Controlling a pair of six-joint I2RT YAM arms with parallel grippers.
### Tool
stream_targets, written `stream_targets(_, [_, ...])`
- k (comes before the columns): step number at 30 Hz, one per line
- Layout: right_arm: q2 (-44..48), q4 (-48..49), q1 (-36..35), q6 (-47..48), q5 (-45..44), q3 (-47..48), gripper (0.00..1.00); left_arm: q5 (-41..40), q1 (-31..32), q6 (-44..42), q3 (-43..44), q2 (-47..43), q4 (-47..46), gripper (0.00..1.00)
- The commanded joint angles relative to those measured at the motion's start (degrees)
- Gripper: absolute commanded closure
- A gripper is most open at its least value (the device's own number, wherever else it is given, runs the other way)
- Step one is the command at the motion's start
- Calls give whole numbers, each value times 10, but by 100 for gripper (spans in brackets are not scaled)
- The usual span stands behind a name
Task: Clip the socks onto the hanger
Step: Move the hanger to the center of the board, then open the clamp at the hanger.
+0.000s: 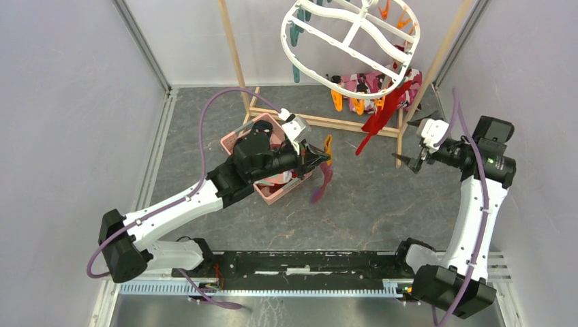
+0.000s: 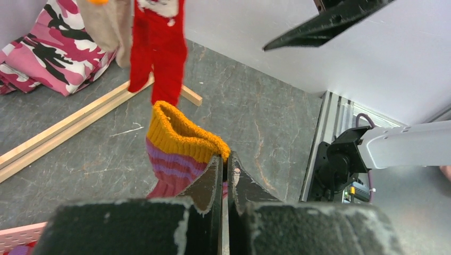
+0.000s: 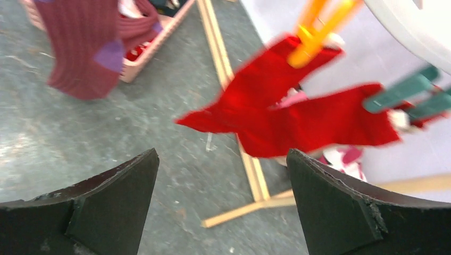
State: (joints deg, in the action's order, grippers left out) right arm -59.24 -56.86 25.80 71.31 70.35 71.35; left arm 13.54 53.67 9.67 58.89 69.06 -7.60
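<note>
Top external view: your left claw (image 1: pixel 324 159), mid-frame, is clenched on a striped sock (image 1: pixel 320 185) dangling beside the pink basket (image 1: pixel 278 195). Your right claw (image 1: pixel 411 139), right of centre, stands released. The hanger (image 1: pixel 356 26) fills the upper centre, a red sock (image 1: pixel 380 117) pegged to it.

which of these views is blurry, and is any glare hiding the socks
Right wrist: the red socks and orange peg are smeared, likely motion blur. Left wrist: the striped sock is crisp, the left gripper holding it slightly soft up close. Top external: even light, no glare.
</note>
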Motion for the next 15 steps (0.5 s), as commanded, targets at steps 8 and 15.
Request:
stream_targets(8, [190, 270, -170, -261, -159, -147, 2, -45, 9, -36, -61, -40, -80, 98])
stream_targets(15, [180, 388, -348, -370, -321, -177, 2, -58, 9, -33, -105, -52, -113, 98])
